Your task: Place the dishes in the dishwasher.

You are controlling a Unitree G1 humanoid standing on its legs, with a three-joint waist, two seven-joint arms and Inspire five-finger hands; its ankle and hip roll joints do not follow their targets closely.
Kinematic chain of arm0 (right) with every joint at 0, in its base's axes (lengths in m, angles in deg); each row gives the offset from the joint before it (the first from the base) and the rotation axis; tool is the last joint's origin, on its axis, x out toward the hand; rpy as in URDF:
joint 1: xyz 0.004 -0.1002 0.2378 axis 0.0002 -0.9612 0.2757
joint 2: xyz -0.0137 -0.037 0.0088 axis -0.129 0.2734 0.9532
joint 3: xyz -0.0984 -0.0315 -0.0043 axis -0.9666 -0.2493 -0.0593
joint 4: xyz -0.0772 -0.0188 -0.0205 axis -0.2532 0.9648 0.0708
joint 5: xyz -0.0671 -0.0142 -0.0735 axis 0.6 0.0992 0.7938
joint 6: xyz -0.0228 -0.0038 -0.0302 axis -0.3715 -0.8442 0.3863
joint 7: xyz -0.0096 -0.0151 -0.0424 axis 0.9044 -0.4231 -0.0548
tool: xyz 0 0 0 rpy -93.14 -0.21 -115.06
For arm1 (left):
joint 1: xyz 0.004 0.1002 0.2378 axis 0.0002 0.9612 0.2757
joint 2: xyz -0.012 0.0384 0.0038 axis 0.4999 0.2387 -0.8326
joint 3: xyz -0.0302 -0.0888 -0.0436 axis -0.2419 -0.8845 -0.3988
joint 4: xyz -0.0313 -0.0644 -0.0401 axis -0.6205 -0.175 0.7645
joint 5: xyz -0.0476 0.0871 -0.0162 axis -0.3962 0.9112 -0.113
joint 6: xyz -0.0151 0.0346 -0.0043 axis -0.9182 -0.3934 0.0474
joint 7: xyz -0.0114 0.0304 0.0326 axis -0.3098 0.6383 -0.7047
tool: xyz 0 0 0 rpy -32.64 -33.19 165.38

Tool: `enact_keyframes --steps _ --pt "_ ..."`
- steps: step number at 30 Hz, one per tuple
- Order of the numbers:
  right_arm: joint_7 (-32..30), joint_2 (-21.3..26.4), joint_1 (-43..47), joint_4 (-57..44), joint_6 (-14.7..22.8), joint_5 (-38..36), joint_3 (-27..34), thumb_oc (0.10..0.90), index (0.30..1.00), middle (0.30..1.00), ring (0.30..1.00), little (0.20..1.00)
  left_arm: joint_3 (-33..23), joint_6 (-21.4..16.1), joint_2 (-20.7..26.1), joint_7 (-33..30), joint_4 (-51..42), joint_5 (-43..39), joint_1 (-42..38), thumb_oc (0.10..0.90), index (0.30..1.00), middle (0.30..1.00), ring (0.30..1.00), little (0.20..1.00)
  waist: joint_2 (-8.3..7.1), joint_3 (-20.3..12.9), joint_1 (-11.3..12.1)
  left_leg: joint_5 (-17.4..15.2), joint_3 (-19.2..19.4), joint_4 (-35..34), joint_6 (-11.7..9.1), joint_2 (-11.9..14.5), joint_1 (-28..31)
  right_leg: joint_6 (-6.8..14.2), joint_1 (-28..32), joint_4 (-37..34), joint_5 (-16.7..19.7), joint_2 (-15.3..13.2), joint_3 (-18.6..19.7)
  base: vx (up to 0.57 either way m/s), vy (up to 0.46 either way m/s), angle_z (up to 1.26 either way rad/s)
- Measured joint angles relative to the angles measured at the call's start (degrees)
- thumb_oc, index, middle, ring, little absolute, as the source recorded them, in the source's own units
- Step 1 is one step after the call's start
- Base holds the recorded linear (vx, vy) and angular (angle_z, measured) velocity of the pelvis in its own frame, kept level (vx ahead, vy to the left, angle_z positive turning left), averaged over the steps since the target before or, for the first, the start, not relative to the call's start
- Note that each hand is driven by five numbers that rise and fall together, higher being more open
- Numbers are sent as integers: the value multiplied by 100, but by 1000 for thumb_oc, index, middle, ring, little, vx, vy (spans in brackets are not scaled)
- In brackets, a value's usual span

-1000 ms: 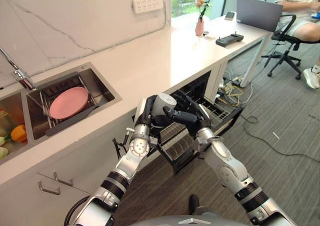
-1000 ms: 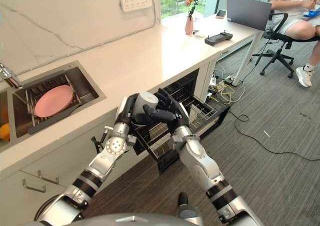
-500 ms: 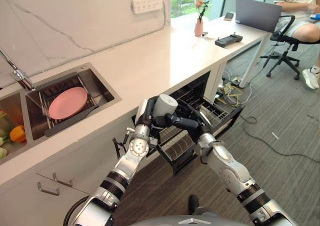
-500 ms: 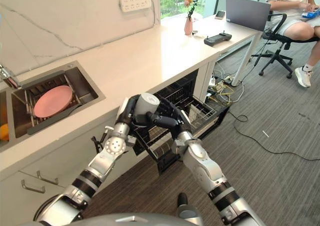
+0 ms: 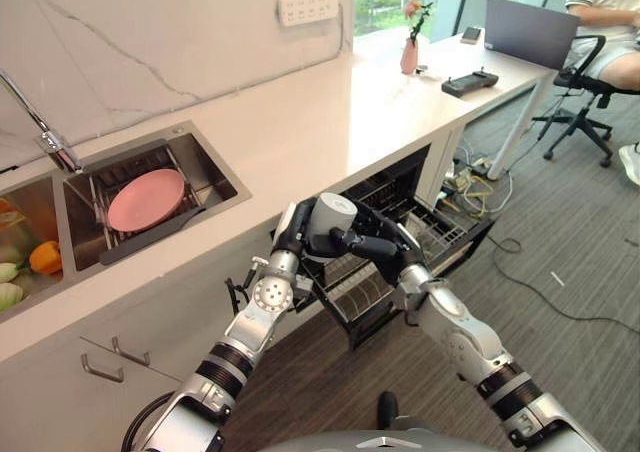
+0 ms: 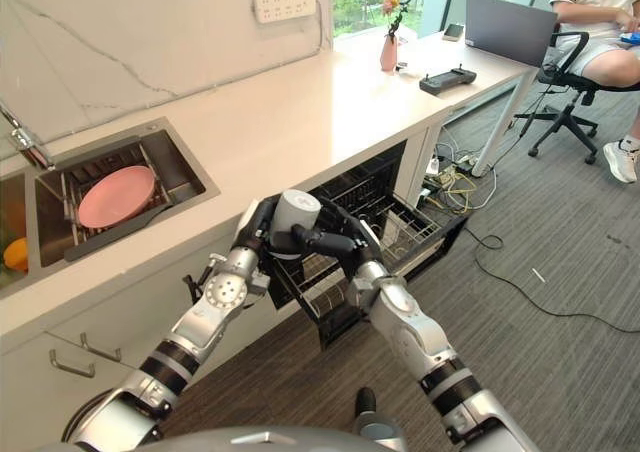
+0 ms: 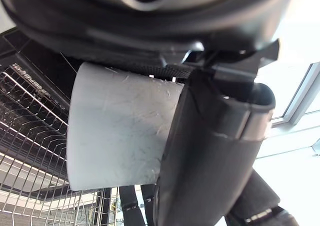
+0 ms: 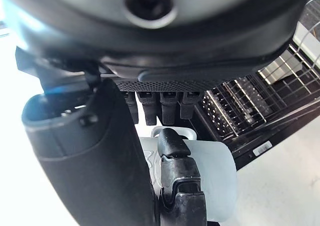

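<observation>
A long pale worktop (image 5: 330, 112) runs from the lower left of the frame up to the upper right, backed by a marble wall at the top left. Below its front edge, at mid-frame, the dishwasher (image 5: 395, 187) stands open with its black wire rack (image 5: 430, 234) pulled out toward the carpeted floor (image 5: 590, 272) on the right. A steel sink (image 5: 205, 167) is sunk into the worktop at the left; a pink plate (image 5: 146, 199) lies on a rack inside it, and some orange and green produce (image 5: 25, 272) shows at the far left edge. In the upper right a person (image 6: 600, 32) sits on an office chair by a laptop (image 5: 530, 30), with a small vase of flowers (image 5: 409, 52) and a dark controller (image 5: 470, 82) on the worktop nearby. At the centre of the frame, over the near end of the rack, a pale grey cup (image 5: 330, 222) is held between both hands. The left hand (image 5: 296, 230) has its fingers curled round the cup's side. The right hand (image 5: 378, 244) reaches in from the right, its thumb (image 8: 177, 186) lying against the cup and its fingers stretched out alongside it.
</observation>
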Motion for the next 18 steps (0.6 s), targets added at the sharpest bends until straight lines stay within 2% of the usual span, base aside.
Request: enact_keyframes --steps 5,18 --pt "308 405 201 30 -146 -252 -31 800 900 900 900 900 2 -6 5 225 -13 -212 -1 400 300 300 300 300 -1 0 12 7 -94 -1 1 2 -17 3 34 0 -19 -16 -89 0 -1 8" --pt "590 493 276 211 -297 -707 -59 800 900 900 900 900 3 -6 131 559 -35 -374 0 400 300 300 300 300 1 1 53 8 -113 -32 4 -6 -16 17 37 -2 -33 -32 -120 1 1 1"
